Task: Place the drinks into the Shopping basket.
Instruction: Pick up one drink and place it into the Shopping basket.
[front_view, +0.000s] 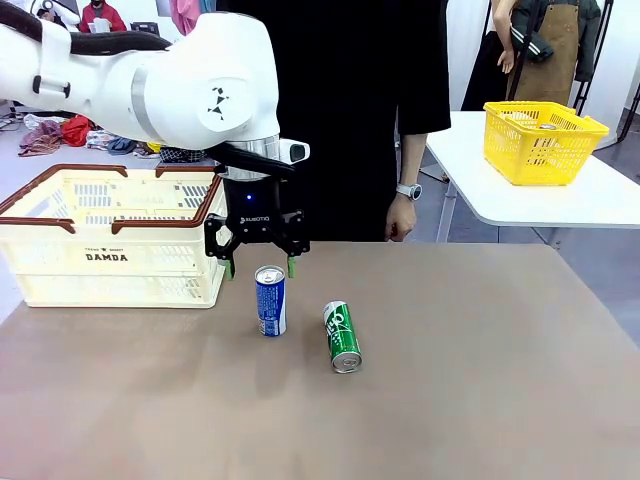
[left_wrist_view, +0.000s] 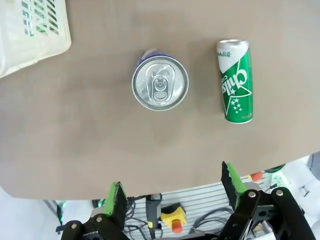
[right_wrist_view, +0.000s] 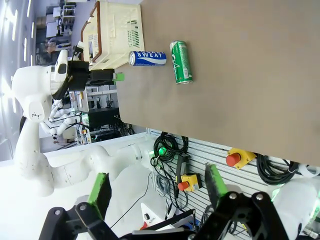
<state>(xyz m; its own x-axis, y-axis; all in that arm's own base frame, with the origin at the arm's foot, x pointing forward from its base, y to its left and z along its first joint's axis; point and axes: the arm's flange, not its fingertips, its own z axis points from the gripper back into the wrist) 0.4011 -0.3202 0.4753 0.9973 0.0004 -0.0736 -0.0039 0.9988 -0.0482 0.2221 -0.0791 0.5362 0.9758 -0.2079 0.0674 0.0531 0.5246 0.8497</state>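
A blue can stands upright near the table's middle, and the left wrist view looks down on its silver top. To its right a green can lies on its side. My left gripper hangs open just above and behind the blue can, its green-padded fingers empty. The cream Shopping basket with brown handles stands at the table's left; a corner of it shows from the left wrist. My right gripper is open and empty, far off the table's edge, seeing both cans.
A person in black stands at the far side, one hand hanging near the table's far edge. A yellow mesh basket sits on a white table at the back right. Bare brown tabletop spreads right and front of the cans.
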